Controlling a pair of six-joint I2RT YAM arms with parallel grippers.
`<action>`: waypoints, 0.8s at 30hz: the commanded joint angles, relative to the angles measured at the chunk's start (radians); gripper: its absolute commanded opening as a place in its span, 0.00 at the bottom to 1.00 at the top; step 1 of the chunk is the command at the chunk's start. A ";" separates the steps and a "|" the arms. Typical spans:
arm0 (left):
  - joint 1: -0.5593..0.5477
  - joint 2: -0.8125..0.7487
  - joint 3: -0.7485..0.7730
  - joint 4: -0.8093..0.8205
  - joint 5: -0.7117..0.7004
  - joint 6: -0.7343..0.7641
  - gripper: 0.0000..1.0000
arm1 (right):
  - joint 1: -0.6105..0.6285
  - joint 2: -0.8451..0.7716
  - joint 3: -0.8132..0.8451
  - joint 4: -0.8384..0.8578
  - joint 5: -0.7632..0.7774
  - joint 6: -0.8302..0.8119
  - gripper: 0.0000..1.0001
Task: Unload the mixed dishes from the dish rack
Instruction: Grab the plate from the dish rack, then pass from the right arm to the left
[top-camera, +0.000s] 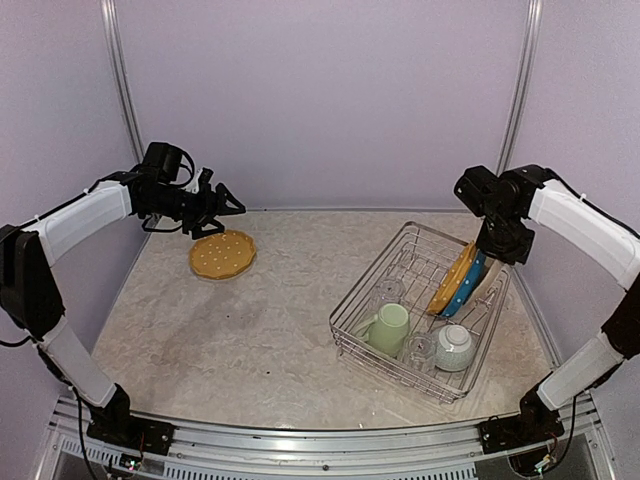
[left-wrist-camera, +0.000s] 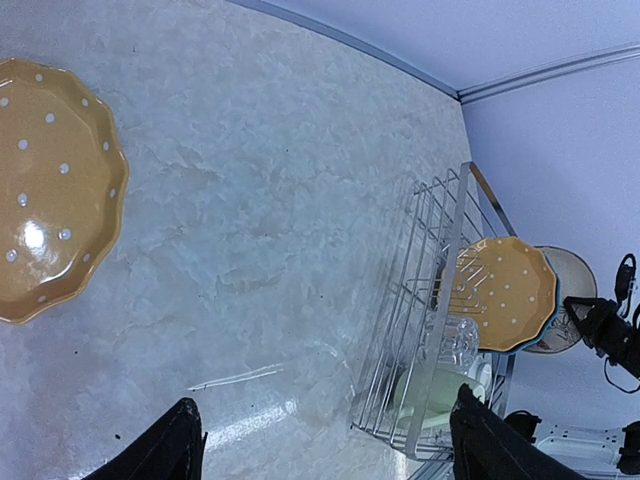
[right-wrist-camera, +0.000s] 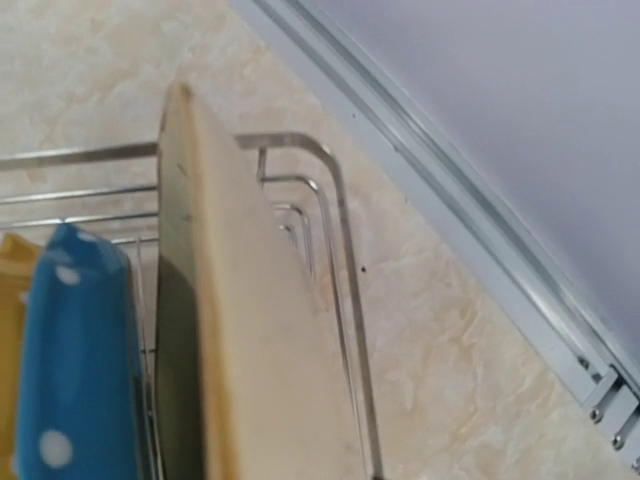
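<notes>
The silver wire dish rack (top-camera: 372, 283) sits at the right of the table. In it stand a yellow dotted plate (top-camera: 450, 281), a blue plate (top-camera: 467, 287) and a cream plate (top-camera: 489, 279), with a pale green mug (top-camera: 390, 329), a clear glass (top-camera: 386, 292) and a small bowl (top-camera: 455, 348) in front. My right gripper (top-camera: 497, 250) is down on the top rim of the cream plate (right-wrist-camera: 250, 330) and shut on it; its fingers are out of the wrist view. Another yellow dotted plate (top-camera: 222, 254) lies flat at the far left, just below my open, empty left gripper (top-camera: 215, 205).
A second small glass (top-camera: 418, 347) stands between the mug and the bowl. Pale lavender walls with metal rails enclose the table at the back and sides. The rack's upright corner wire (right-wrist-camera: 345, 300) stands just right of the cream plate.
</notes>
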 joint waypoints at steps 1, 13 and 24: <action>0.003 -0.002 0.015 -0.019 0.015 -0.002 0.81 | -0.002 -0.076 0.060 -0.058 0.085 -0.051 0.00; 0.002 0.004 0.016 -0.020 0.015 -0.001 0.81 | -0.002 -0.310 0.041 -0.003 0.155 -0.265 0.00; 0.001 0.012 0.014 -0.006 0.054 -0.003 0.82 | -0.002 -0.600 -0.028 0.537 -0.127 -0.642 0.00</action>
